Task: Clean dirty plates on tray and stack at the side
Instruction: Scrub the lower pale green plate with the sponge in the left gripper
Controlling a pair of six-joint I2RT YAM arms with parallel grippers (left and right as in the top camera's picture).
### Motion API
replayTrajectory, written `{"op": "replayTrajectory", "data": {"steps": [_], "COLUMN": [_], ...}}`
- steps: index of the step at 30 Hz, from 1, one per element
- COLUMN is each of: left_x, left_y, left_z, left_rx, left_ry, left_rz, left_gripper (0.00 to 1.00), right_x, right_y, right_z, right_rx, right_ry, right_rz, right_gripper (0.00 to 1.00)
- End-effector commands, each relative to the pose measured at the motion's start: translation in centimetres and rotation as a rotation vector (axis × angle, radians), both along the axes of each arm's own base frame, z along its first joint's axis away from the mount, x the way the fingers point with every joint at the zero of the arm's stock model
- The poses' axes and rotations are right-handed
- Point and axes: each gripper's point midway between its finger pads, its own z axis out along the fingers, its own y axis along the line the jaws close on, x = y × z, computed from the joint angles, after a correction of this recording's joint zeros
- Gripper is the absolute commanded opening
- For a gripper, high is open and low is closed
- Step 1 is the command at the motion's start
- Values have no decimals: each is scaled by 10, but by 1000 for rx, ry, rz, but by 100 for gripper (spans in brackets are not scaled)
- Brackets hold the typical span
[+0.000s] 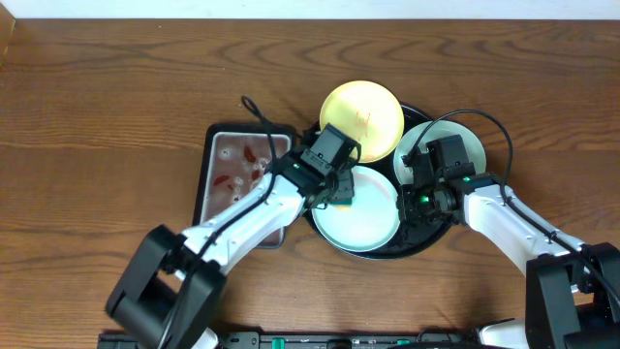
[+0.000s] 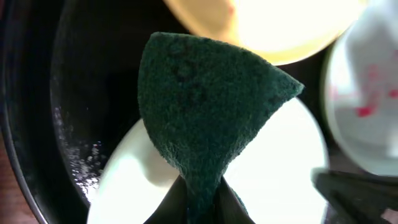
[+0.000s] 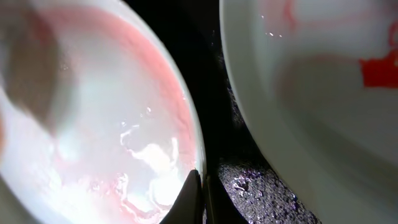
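Overhead, the tray (image 1: 426, 239) sits right of centre on the bench (image 1: 97, 97). It carries three plates: yellow (image 1: 361, 118) far, one mint (image 1: 363, 218) near, another mint (image 1: 473, 150) right. The left jaws pinch a green sponge (image 1: 341, 194) above the near plate; the left wrist view shows it in the middle. Only the right wrist view shows the right jaws closed together beside the near plate's rim, and a pink film (image 3: 93, 124) on that plate.

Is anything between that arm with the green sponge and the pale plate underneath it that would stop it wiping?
Nothing visible. The left gripper is shut on the green sponge, which hangs right over the front mint plate in the black tray; the yellow plate and the smeared plate lie aside.
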Motion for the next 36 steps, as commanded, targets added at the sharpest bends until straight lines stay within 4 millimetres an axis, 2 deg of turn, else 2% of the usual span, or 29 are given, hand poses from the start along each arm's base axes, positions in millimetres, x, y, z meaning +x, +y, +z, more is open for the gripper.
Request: {"op": "replayTrajectory", "data": {"steps": [1, 7, 11, 14, 17, 20, 23, 25, 26, 28, 31, 36], "left_x": [-14, -34, -40, -31, -20, -7, 4, 7, 7, 8, 12, 24], "left_y": [-17, -52, -52, -34, -14, -2, 10, 20, 26, 38, 61, 107], "left_z": [-2, -24, -37, -43, -39, -20, 11, 31, 39, 48, 51, 42], "left_rx": [-15, -22, 13, 91, 150, 138, 99, 85, 81, 81, 114, 181], "left_ry": [15, 27, 45, 22, -8, -49, -101, -131, -140, -143, -136, -102], "left_rz": [-43, -142, -163, -156, -163, -154, -115, -97, -84, -61, -49, -11], "left_gripper": [7, 8, 8, 8, 8, 8, 8, 8, 8, 9, 11, 9], "right_x": [2, 2, 2, 2, 1, 1, 1, 1, 1, 0, 1, 1], "right_y": [1, 1, 1, 1, 1, 1, 1, 1, 1, 1, 1, 1], "right_z": [1, 1, 1, 1, 1, 1, 1, 1, 1, 0, 1, 1], "right_rx": [-3, -3, -3, -4, -4, -4, -4, -4, -5, -5, -4, -4], "right_ry": [-2, -1, -1, 1, 2, 2, 1, 3, 5, 5, 4, 2], "right_rz": [1, 1, 1, 1, 1, 1, 1, 1, 1, 1, 1, 1], "right_gripper": [1, 1, 1, 1, 1, 1, 1, 7, 20, 25, 27, 27]}}
